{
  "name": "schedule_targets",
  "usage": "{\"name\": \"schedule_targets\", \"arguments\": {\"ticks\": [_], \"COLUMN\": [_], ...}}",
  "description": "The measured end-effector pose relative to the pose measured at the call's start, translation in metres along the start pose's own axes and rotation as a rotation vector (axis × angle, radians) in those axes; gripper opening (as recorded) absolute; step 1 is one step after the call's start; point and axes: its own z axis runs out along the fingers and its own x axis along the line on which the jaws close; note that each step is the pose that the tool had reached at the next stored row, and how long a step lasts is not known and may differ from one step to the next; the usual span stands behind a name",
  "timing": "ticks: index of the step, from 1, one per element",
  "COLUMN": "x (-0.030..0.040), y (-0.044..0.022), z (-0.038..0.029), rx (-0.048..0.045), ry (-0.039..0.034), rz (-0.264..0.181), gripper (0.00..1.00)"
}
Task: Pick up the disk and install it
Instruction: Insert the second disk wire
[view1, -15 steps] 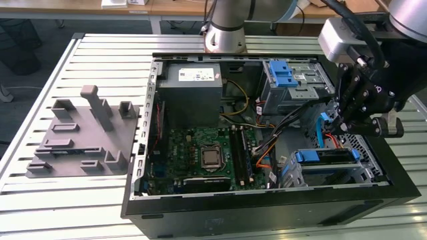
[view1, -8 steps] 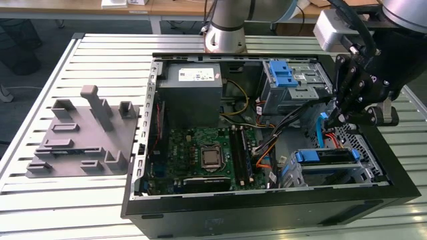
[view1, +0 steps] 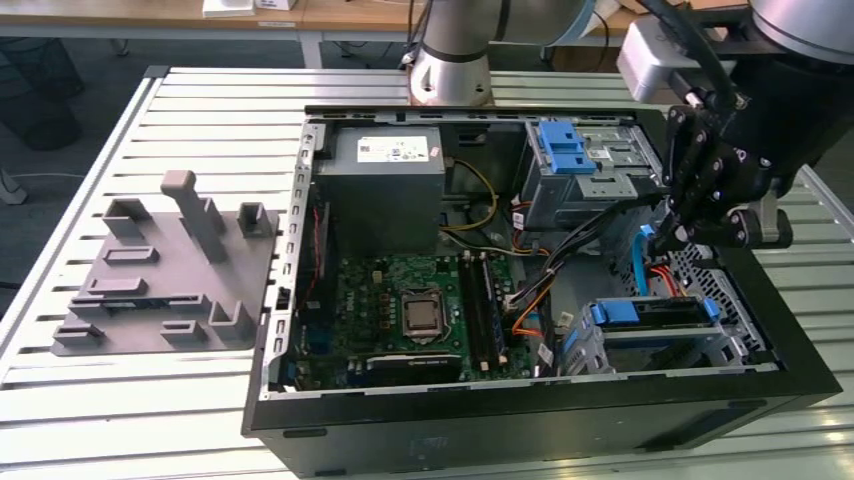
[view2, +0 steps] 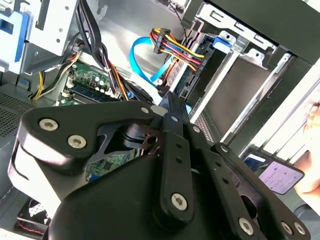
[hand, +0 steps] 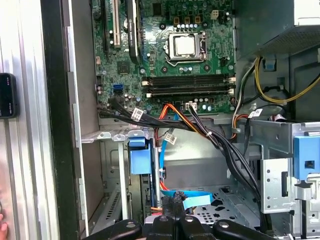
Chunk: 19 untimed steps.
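Exterior view, gripper (view1: 677, 237) inside open computer case (view1: 287, 300), cables (view1: 587, 240) alongside

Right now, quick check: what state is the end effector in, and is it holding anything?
End effector: low inside the open computer case, by the blue cable; it is closed; whether it is holding anything cannot be told.

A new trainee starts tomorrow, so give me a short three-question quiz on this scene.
1. True or false: the black metal computer case lies open on the slatted white table.
2. In the exterior view, the grey plastic fixture plate lies on the case's: A) left B) right.
3. Fill in: the gripper hangs close to a thin ___ cable.
Key: 1 true; 2 A; 3 blue.
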Motion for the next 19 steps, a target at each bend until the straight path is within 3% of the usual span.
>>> {"name": "schedule_targets", "arguments": {"ticks": [2, 3, 6, 11, 12, 14, 19], "x": [0.0, 0.0, 0.0, -0.0022, -0.0033, -0.0048, -0.0049], "y": [0.0006, 0.001, 0.0027, 0.0047, 0.0049, 0.0052, 0.0087], "z": [-0.0013, -0.0019, -0.0022, -0.0016, -0.001, 0.0005, 0.0057], "rx": [0.0003, 0.0005, 0.0036, 0.0158, 0.0172, 0.0213, 0.0417], "ry": [0.0, 0.0, 0.0009, 0.0027, 0.0025, 0.0023, 0.0026], "rz": [0.0, 0.0, 0.0, -0.001, -0.001, -0.001, -0.002], "gripper": [0.11, 0.18, 0.18, 0.19, 0.25, 0.25, 0.25]}}
